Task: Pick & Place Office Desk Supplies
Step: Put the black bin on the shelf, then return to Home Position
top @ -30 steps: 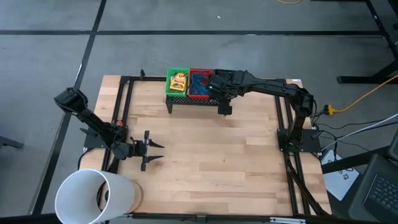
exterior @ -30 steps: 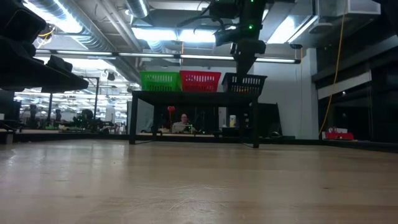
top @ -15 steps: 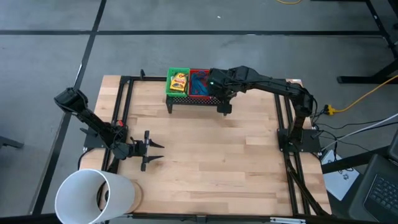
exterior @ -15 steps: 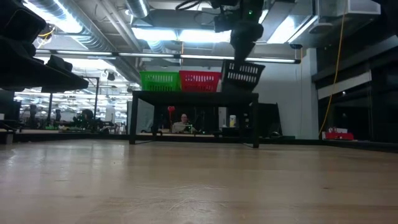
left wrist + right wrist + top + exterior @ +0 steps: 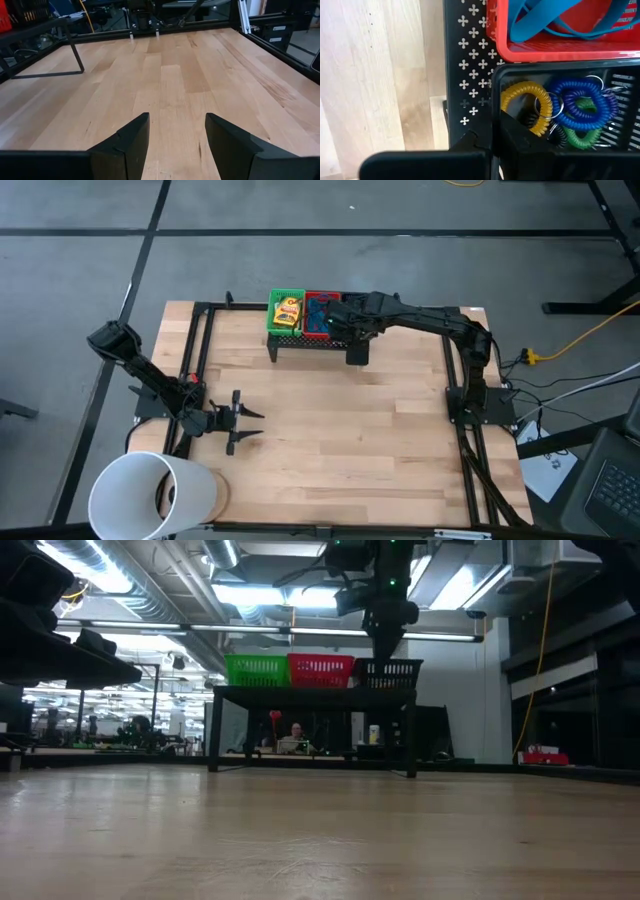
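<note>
Two hands are on this rig, and only my right hand [image 5: 352,332] is at work. It is up at the rack [image 5: 465,50] on the far side of the bench [image 5: 340,410]. From the right wrist view, one finger sits outside the black tray [image 5: 555,69] and one sits inside it. The tray's wall is between them, so I judge the hand is clenched on that wall.

The rings [image 5: 580,102] lie in a heap inside the black tray, just past the inner finger. The yellow one [image 5: 527,102] is closest to it, maybe touching. The blue and green ones are farther in.

The blue cord [image 5: 545,20] lies in the red tray [image 5: 545,50] next door. A yellow crayon box [image 5: 288,312] is in the green tray [image 5: 286,294] at the far end of the row.

My left hand [image 5: 240,420] waits low over the near left of the bench with its fingers part open and holding nothing. It is well apart from the rack.

So the right arm is the near one by far. If I go for a ring, I think I must let go of the wall first and move a little deeper into the tray. The wall is the thing in my way.
</note>
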